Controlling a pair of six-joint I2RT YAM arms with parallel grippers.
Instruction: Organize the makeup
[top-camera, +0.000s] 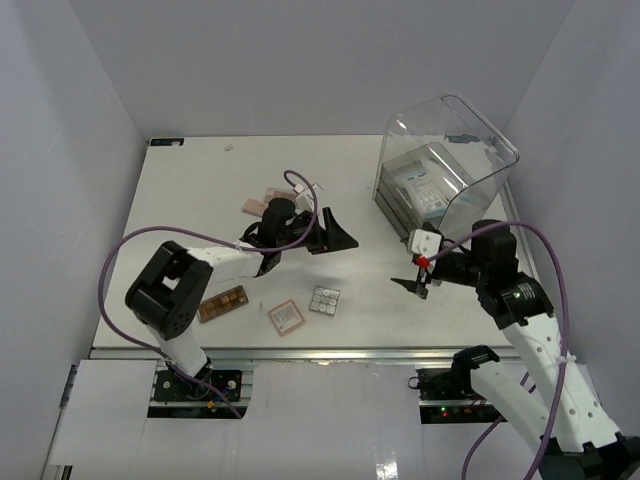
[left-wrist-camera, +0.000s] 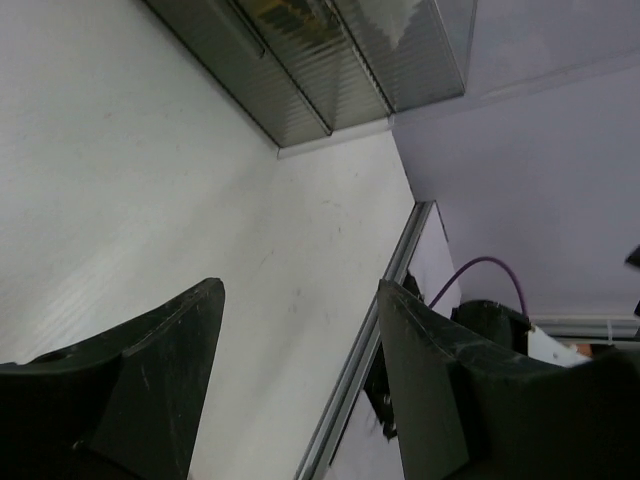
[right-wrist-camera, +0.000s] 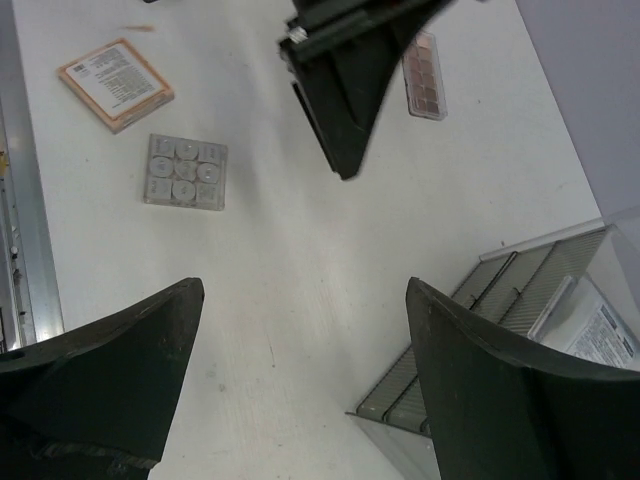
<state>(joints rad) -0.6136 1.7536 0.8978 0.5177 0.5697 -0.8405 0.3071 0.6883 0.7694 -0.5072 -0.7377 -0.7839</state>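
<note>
White counter (top-camera: 180, 200) from above, left end effector (left-wrist-camera: 300, 288) wide, empty, near centre, right end effector (right-wrist-camera: 305, 285) wide, empty, at 4 o'clock, brown palette (top-camera: 222, 303), pinkish compact (top-camera: 286, 316), grid palette (top-camera: 324, 300) at 7 o'clock (lying flat), clear box (top-camera: 470, 150) at 2 o'clock.

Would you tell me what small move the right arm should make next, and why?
Probably ease the right gripper leftward toward the silvery grid palette. Its fingers stand open with nothing between them, and that palette lies flat on the white table, the makeup piece nearest to it, not touching the pinkish square compact beside it.
</note>
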